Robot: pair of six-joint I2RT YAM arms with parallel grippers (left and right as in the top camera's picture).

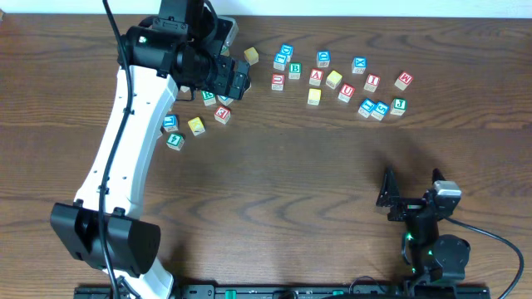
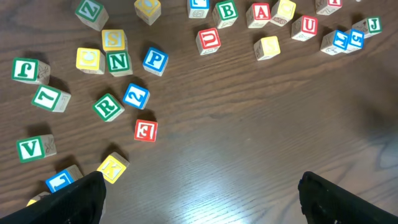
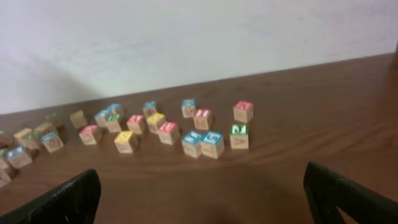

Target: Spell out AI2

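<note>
The red A cube lies in the back row of cubes and also shows in the left wrist view. The red I cube lies further right in that row, at the top edge of the left wrist view. The blue 2 cube lies between a green R cube and a blue P cube; overhead it is mostly hidden under my left gripper. My left gripper is open and empty above the table. My right gripper is open and empty at the front right.
Several other lettered cubes lie around: a red U, green B, red E, yellow K, another red U, green J. In the right wrist view the letters are too blurred to read. The white left arm spans the left side.
</note>
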